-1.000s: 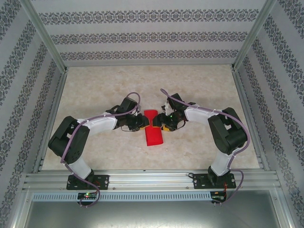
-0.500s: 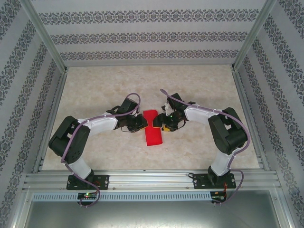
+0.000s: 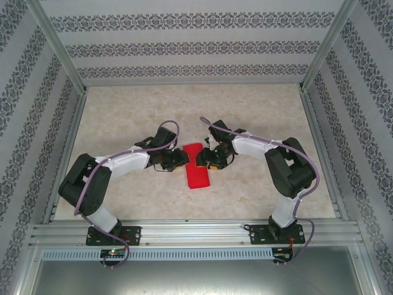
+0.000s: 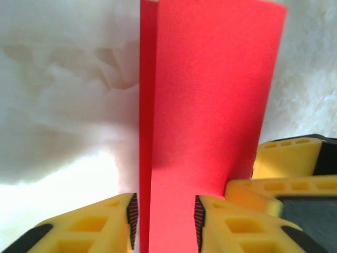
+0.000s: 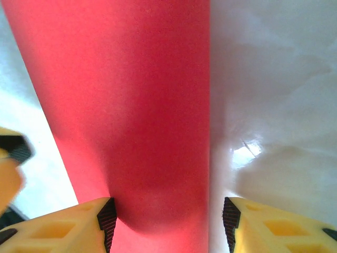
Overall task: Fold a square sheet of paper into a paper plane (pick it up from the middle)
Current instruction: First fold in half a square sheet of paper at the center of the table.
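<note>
The square sheet of paper (image 3: 197, 174) is bright red and folded into a narrow strip at the table's middle. One fold line runs along its length, with a flap raised slightly, in the left wrist view (image 4: 210, 95). My left gripper (image 3: 182, 158) reaches it from the left, my right gripper (image 3: 203, 161) from the right, at the strip's upper half. The left gripper (image 4: 165, 224) is open, with the strip between its pads. The right gripper (image 5: 168, 224) is open wider over the sheet (image 5: 131, 95), its right pad clear of the paper's edge.
The marbled table (image 3: 258, 117) is walled by patterned panels and metal posts (image 3: 58, 49). A yellow finger of the right gripper (image 4: 284, 163) sits close beside the left one. A rail (image 3: 196, 233) holding both arm bases lines the near edge.
The left jaws spread a little wider. The right jaws narrowed a little. Both arms shifted slightly to the left, and the strip's upper end shifted a little.
</note>
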